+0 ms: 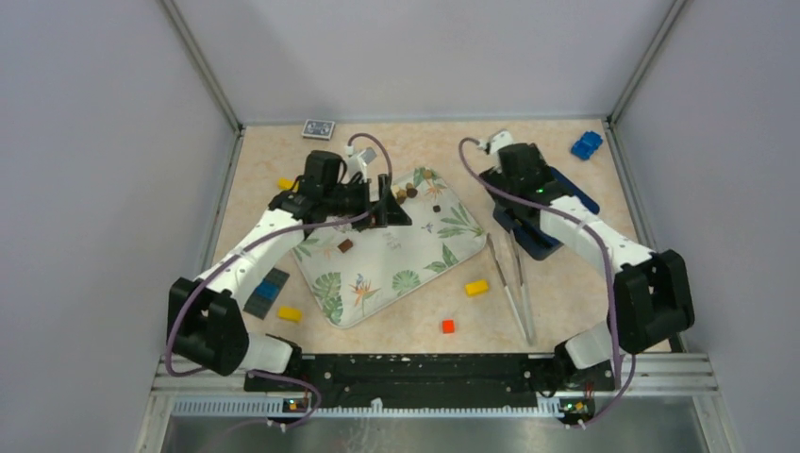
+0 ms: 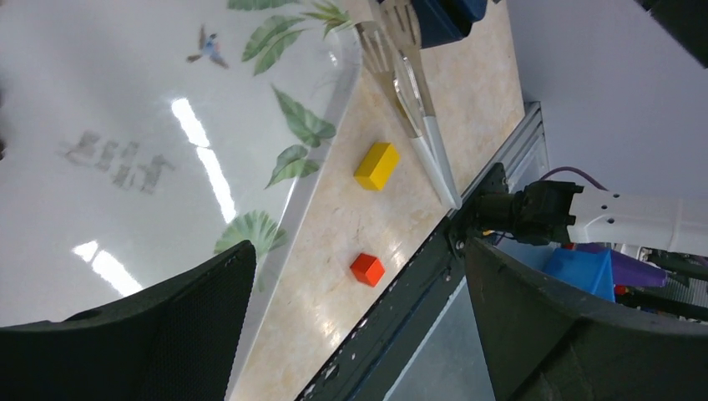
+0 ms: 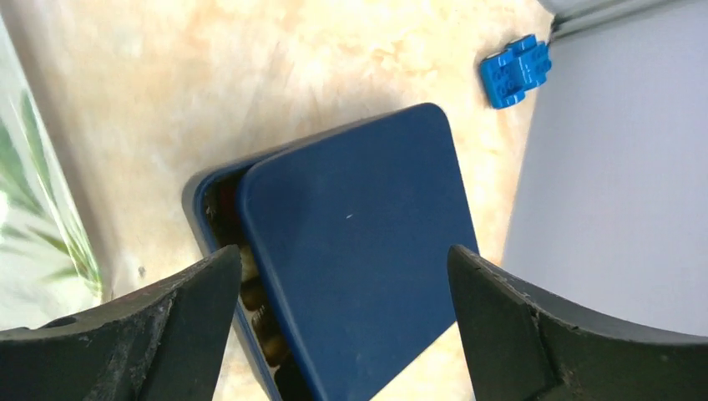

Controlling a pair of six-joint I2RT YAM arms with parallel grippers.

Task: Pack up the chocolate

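Note:
Several small brown chocolate pieces [image 1: 406,193] lie on the far part of the leaf-patterned tray [image 1: 415,274]. One more piece [image 1: 345,246] lies nearer the tray's left side. My left gripper [image 1: 385,203] is open and empty just left of the far pieces; in the left wrist view [image 2: 359,326] no chocolate shows between its jaws. My right gripper [image 1: 525,209] is open above the dark blue box [image 1: 545,243]. In the right wrist view [image 3: 346,322] the box's lid [image 3: 359,242] sits askew, and chocolates [image 3: 250,309] show in the gap along its left side.
Metal tongs [image 1: 510,283] lie right of the tray. Yellow bricks [image 1: 476,287] [image 1: 289,313], a red brick [image 1: 447,327] and a blue brick [image 1: 586,144] are scattered about. A dark plate [image 1: 267,291] lies at the left and a card pack [image 1: 319,128] at the back.

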